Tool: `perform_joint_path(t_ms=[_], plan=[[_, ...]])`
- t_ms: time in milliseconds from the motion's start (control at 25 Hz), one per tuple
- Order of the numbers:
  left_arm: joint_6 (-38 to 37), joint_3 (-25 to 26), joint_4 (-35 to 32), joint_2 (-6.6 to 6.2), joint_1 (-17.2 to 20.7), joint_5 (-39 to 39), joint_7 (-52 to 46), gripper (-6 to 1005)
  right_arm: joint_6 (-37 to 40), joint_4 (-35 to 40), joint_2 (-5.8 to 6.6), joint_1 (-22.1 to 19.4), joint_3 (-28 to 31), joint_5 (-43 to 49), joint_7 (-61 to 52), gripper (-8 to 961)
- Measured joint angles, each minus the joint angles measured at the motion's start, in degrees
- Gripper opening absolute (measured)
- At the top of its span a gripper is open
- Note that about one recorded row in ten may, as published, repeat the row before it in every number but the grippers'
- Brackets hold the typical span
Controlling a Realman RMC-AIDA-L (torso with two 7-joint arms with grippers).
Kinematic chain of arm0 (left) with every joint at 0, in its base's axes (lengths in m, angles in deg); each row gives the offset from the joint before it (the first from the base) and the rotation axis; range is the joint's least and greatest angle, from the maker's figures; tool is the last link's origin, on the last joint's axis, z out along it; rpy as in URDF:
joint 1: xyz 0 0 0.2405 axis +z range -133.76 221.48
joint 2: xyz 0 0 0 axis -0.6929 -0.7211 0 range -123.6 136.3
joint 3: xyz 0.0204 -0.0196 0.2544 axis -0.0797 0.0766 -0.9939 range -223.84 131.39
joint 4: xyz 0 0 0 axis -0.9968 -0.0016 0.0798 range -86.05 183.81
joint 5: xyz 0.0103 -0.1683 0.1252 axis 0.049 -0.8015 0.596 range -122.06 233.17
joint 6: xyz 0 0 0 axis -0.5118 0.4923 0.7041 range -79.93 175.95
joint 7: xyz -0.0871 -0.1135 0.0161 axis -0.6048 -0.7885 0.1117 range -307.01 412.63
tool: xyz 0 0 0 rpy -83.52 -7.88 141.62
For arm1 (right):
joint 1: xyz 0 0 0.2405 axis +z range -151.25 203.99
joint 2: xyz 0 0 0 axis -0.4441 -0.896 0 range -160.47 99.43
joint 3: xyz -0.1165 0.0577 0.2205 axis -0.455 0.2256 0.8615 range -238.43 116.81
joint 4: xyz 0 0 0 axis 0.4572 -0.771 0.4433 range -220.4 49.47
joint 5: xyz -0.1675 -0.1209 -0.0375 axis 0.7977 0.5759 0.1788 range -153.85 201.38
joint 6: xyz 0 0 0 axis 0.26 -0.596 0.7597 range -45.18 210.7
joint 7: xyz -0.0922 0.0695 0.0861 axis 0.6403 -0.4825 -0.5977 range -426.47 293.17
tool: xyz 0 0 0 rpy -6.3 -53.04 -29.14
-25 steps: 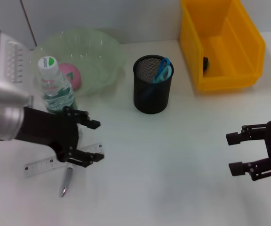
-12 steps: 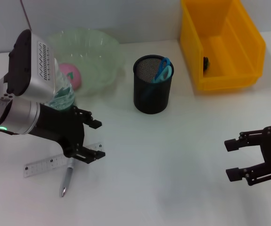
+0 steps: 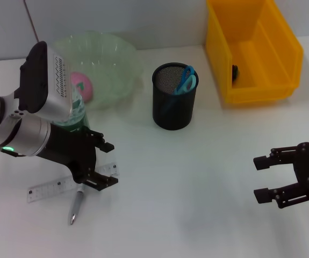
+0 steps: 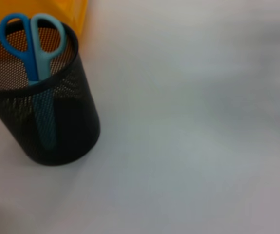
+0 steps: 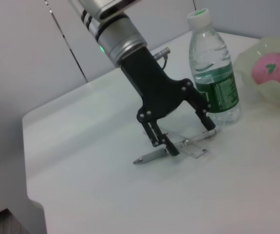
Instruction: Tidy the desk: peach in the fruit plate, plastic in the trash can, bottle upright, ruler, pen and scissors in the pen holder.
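Observation:
My left gripper (image 3: 109, 163) hangs open just above the clear ruler (image 3: 47, 189) and the silver pen (image 3: 76, 207), one finger on either side of the pen's upper end. The right wrist view shows the same left gripper (image 5: 192, 141), the ruler (image 5: 193, 147) and the pen (image 5: 149, 157). The bottle (image 5: 213, 83) stands upright; in the head view my left arm hides most of the bottle (image 3: 80, 110). A pink peach (image 3: 80, 86) lies in the green fruit plate (image 3: 116, 59). Blue scissors (image 3: 186, 79) stand in the black mesh pen holder (image 3: 173, 107). My right gripper (image 3: 260, 178) hovers open at the right.
The yellow trash can (image 3: 261, 54) stands at the back right with a small dark thing (image 3: 234, 71) inside; I cannot tell whether it is the plastic. The left wrist view shows the pen holder (image 4: 47, 122) with the scissors (image 4: 32, 44). White desk lies between the two arms.
My left arm's wrist has swung right and now covers the bottle, while its gripper has sunk a little over the ruler and pen. My right gripper has drifted slightly left and down.

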Motion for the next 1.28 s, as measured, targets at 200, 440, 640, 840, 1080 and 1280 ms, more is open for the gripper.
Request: perform_joint_path(t_ms=[200, 440, 640, 840, 1080, 1280], plan=[[2.1, -0.4, 1.8, -0.04, -0.7, 0.2, -0.6, 718, 0.0, 0.0, 0.00, 0.0, 0.0, 0.1, 0.0, 832], [2.3, -0.5, 3.8, -0.04, -1.8, 1.7, -1.1, 717, -1.1, 0.0, 0.00, 0.1, -0.5, 0.4, 0.0, 832], [2.3, -0.5, 4.0, -0.04, -1.8, 1.9, -1.2, 716, -1.8, 0.0, -0.35, 0.7, -0.6, 2.3, -0.1, 832], [2.3, -0.5, 4.2, -0.09, -1.9, 2.2, -1.3, 715, -2.1, -0.1, -0.80, 1.2, -0.5, 3.7, -0.1, 832], [2.3, -0.4, 4.2, -0.18, -2.0, 2.6, -1.9, 714, -2.1, -0.1, -0.88, 1.2, -0.3, 3.7, 0.0, 832], [2.5, -0.4, 4.4, -0.18, -2.1, 3.4, -1.9, 713, -2.2, -0.1, -1.04, 1.2, -0.3, 3.7, 0.0, 832]])
